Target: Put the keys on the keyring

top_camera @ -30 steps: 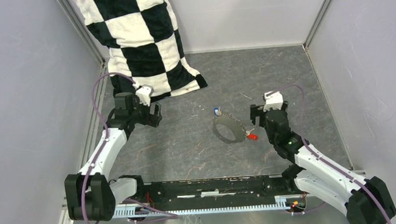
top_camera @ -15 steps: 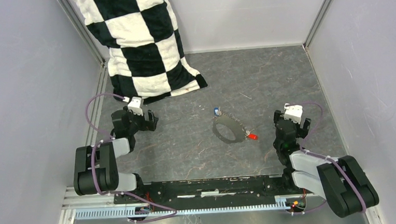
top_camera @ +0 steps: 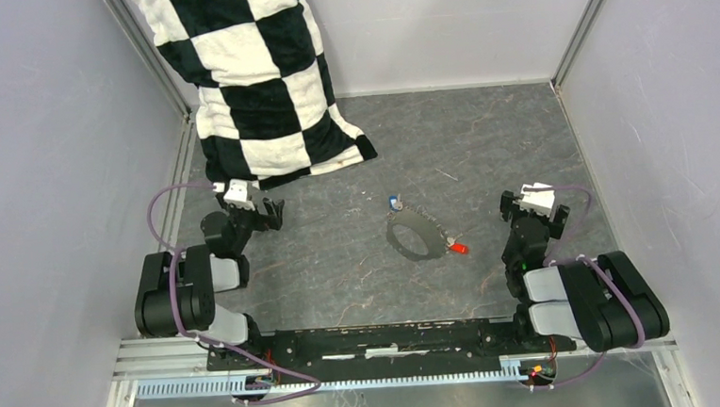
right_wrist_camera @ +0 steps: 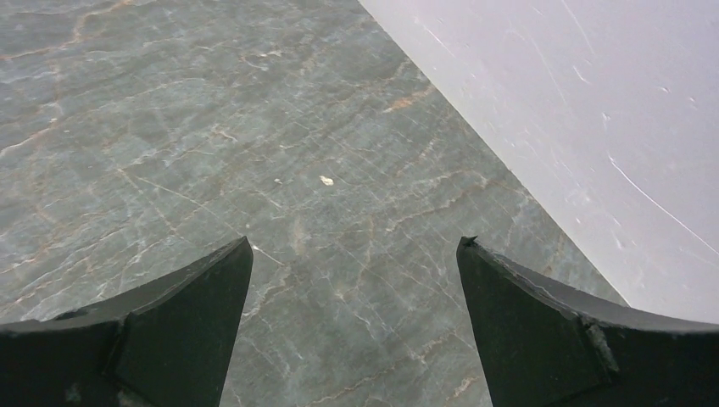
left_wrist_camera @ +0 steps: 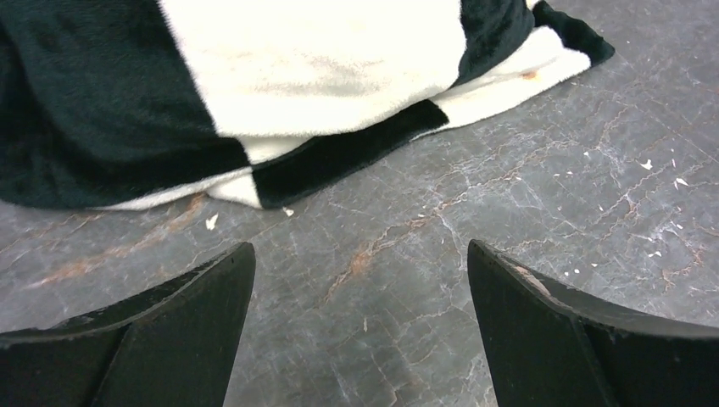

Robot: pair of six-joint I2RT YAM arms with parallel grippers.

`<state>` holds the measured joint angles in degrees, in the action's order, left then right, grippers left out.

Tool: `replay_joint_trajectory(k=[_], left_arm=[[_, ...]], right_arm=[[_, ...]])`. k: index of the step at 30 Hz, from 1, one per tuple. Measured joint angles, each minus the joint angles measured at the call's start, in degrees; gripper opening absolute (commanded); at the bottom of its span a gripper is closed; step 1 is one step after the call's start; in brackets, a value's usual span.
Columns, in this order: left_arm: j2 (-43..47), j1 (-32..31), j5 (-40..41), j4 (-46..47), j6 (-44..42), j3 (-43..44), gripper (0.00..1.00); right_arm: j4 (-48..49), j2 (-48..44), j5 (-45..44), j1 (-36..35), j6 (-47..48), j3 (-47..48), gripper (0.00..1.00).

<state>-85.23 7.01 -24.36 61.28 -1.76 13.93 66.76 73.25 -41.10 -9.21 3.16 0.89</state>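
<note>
The keyring (top_camera: 413, 235) lay flat on the grey marbled table (top_camera: 484, 139), between the 2 claws and well apart from both: out to the right of the left claw (top_camera: 267, 209) and out to the left of the right claw (top_camera: 533, 208). The blue key (top_camera: 394, 202) sat at the hoop's far rim, on the side nearer the left claw. The red key (top_camera: 457, 248) sat at the hoop's near rim, on the side facing the right claw. Each key touched the hoop; whether either was threaded on it could not be told.

Left claw (left_wrist_camera: 360, 254): jaws spread wide, nothing between them, only bare table below. A black-and-white checked cloth (left_wrist_camera: 297, 76) lay just ahead of its fingertips.

Right claw (right_wrist_camera: 353, 246): jaws likewise spread wide and holding nothing, bare table beneath, with the pale side wall (right_wrist_camera: 576, 127) ahead and to its right.

Neither wrist view showed the keyring or the 2 keys.
</note>
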Motion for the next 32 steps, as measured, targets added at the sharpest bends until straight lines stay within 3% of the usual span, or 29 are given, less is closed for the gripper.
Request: replay_joint_trajectory(k=[6, 14, 32], left_arm=[[-3.74, -0.11, 3.39, 15.10, 1.84, -8.07, 1.00], [-4.22, -2.78, 7.78, 9.84, 1.99, -1.51, 1.00], [-4.07, -3.28, 9.29, 8.61, 1.97, -1.60, 1.00]], right_arm=[[10.99, 4.59, 8.46, 0.24, 3.67, -0.04, 0.98], [11.41, 5.97, 14.88, 1.31, 5.25, -0.13, 0.98], [11.34, 5.95, 16.70, 1.51, 5.31, -0.13, 0.98]])
